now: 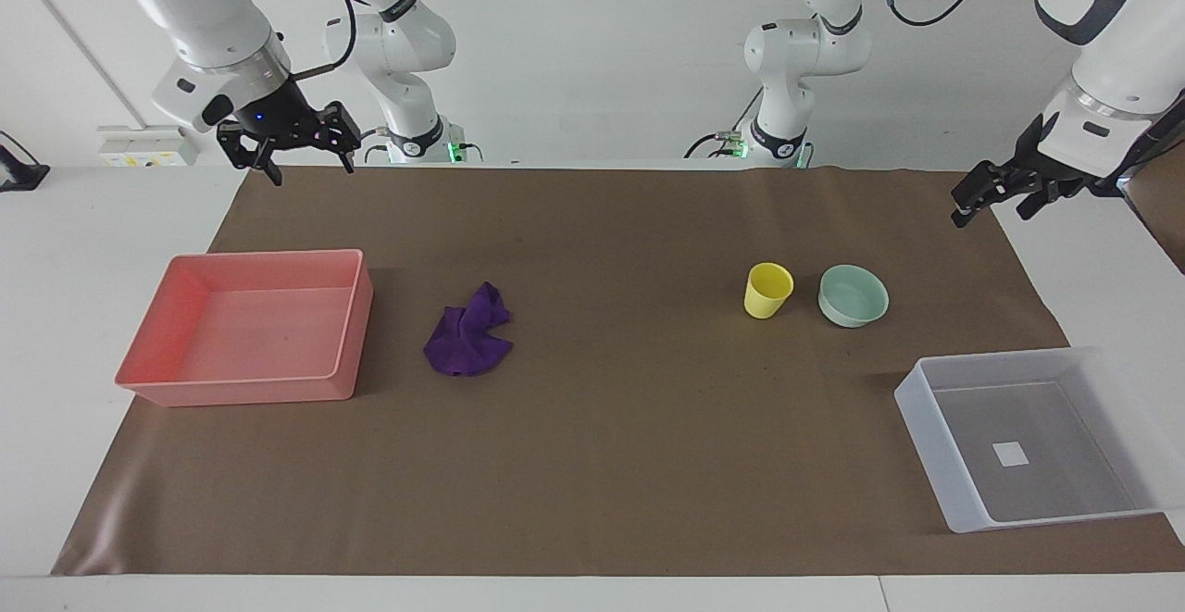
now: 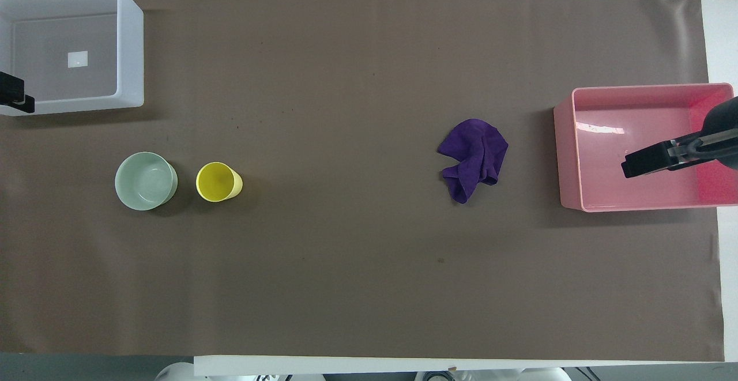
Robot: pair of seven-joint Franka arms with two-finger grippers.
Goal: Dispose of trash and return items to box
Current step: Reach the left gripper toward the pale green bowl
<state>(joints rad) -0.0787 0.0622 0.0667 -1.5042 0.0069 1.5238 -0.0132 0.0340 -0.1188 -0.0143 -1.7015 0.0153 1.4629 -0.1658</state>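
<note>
The purple cloth wad (image 1: 468, 334) lies on the brown mat beside the pink tray; it also shows in the overhead view (image 2: 474, 158). The yellow cup (image 1: 767, 290) (image 2: 217, 182) stands upright next to the mint-green bowl (image 1: 853, 295) (image 2: 145, 180), toward the left arm's end. The translucent box (image 1: 926, 422) (image 2: 131, 46) is empty, farther from the robots than the bowl. My right gripper (image 1: 310, 166) (image 2: 646, 162) hangs open and empty, high over the pink tray's end of the table. My left gripper (image 1: 992, 212) (image 2: 17, 98) hangs open and empty, high at the box's end.
An empty pink tray (image 1: 347, 334) (image 2: 562, 156) sits at the right arm's end of the mat. The brown mat (image 1: 611, 464) covers most of the white table.
</note>
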